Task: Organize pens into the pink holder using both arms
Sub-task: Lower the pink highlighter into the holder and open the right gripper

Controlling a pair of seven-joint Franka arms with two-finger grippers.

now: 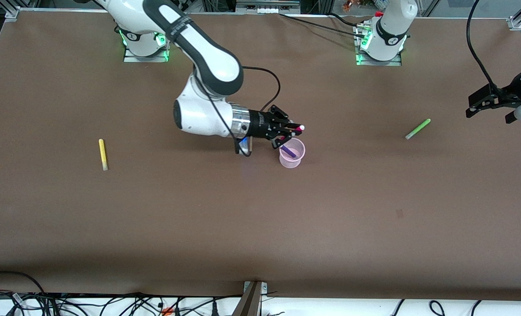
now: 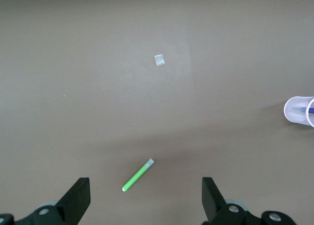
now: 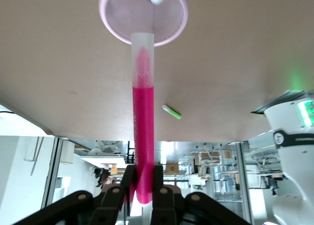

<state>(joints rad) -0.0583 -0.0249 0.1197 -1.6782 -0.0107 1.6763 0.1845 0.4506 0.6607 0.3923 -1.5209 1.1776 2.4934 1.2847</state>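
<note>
The pink holder (image 1: pixel 292 153) stands mid-table with the dark purple pen (image 1: pixel 289 151) leaning inside it. My right gripper (image 1: pixel 287 130) is shut on the magenta-pink pen (image 3: pixel 143 131) and holds it tilted well above the holder's rim (image 3: pixel 143 14), pale tip toward the cup. The light green pen (image 1: pixel 417 129) lies on the table toward the left arm's end. My left gripper (image 1: pixel 475 107) is open in the air, empty, above the table near that pen (image 2: pixel 138 175). The yellow pen (image 1: pixel 103 154) lies toward the right arm's end.
The brown table (image 1: pixel 260 228) carries a small pale scrap (image 2: pixel 159 60). The holder also shows in the left wrist view (image 2: pixel 300 110). Both arm bases stand at the table's edge farthest from the front camera, with cables beside them.
</note>
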